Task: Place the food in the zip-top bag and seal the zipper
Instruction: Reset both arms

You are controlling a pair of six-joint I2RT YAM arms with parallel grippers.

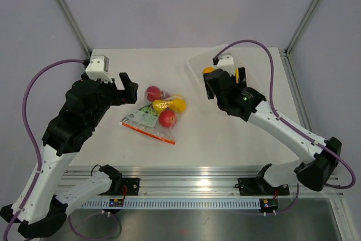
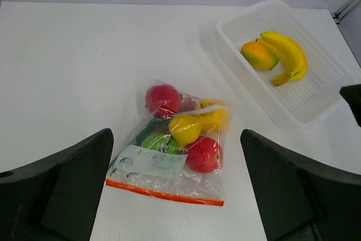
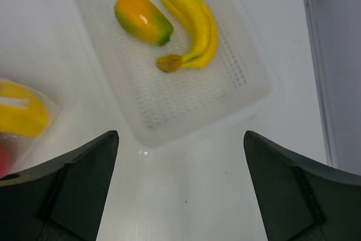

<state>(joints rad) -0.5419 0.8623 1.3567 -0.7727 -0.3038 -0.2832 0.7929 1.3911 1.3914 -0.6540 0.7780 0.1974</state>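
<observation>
Spanning the whole work area, the white tabletop (image 1: 225,139) carries every item observed. Left arm (image 1: 67,122) reaches in from the near left corner; right arm (image 1: 282,122) reaches in from the near right, its wrist over the far right part of the surface.

Translucent white tray (image 3: 186,100) sits at the far right of the tabletop, well apart from the bag. Two items lie in it side by side: a banana (image 3: 194,23) and an orange-green mango (image 3: 144,19), close together, contact not confirmed.

Zip-top bag (image 2: 169,182) lies flat near the middle of the tabletop, to the left of the tray, with a printed label on its upper face. Inside it, noted through the clear plastic: a red round fruit (image 2: 163,100) at the far end, a second red one (image 2: 204,154) nearer the mouth, a yellow pepper (image 2: 185,128) between them, a further yellow piece (image 2: 217,119) beside the pepper, and a green round fruit (image 2: 155,141) partly under the label.

Left fingers (image 2: 62,190) stand spread wide, gripping nothing, raised above the tabletop with the bag between them in the wrist view. Right fingers (image 3: 62,190) stand equally wide and empty, held above the near edge of the tray.

Zipper (image 2: 163,193) runs along the bag's near edge; whether it is pressed closed cannot be determined
</observation>
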